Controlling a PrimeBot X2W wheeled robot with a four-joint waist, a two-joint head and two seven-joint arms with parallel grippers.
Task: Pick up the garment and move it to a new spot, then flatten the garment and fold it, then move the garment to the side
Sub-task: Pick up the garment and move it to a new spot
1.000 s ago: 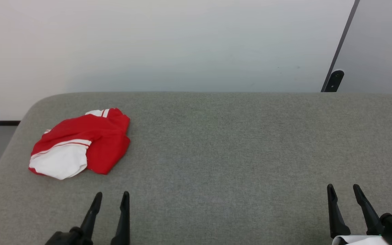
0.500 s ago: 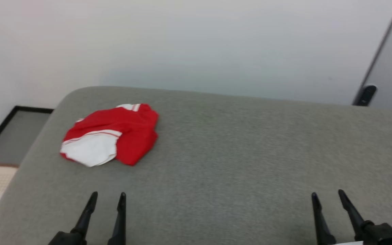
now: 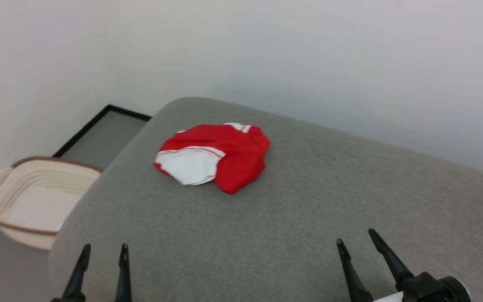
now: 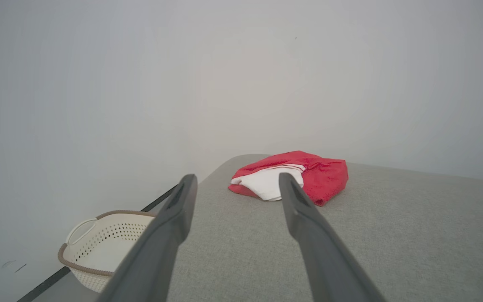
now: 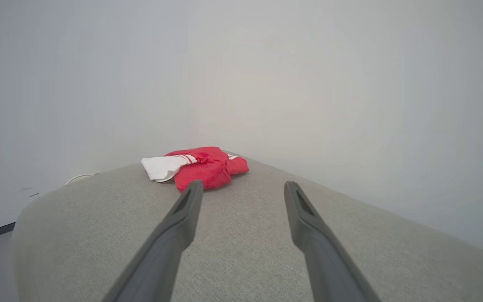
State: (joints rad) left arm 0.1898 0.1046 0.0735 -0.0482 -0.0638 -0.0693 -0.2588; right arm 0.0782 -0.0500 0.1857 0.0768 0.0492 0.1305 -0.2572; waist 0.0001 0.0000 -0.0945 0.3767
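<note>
Crumpled red-and-white fabric garment (image 3: 216, 157) lies on the grey fabric-covered padded surface (image 3: 266, 235), near its far left rounded corner. It is bunched into a loose heap, with a white panel edged in thin red stripes on the side toward the left edge and red cloth making up the rest. Nothing is touching it.

Left gripper (image 3: 104, 249) is at the lower left of the head view, over the near left part of the surface. Its jaws are parted and hold nothing. In the left wrist view, the left gripper (image 4: 237, 178) points along the surface (image 4: 413, 235) toward the garment (image 4: 304, 176), well apart from it.

Right gripper (image 3: 355, 237) is at the lower right, with its jaws also spread and empty. In the right wrist view, the right gripper (image 5: 243, 184) faces across the surface (image 5: 78, 218), with the garment (image 5: 201, 165) far ahead, slightly left of centre. No contact.

A cream perforated plastic basket with a brown rim (image 3: 48, 160) sits on the grey floor (image 3: 103, 134) left of the surface, below its edge. It also shows in the left wrist view (image 4: 94, 251). Its inside looks empty from the head view. A plain white wall (image 3: 266, 50) is behind the surface.
</note>
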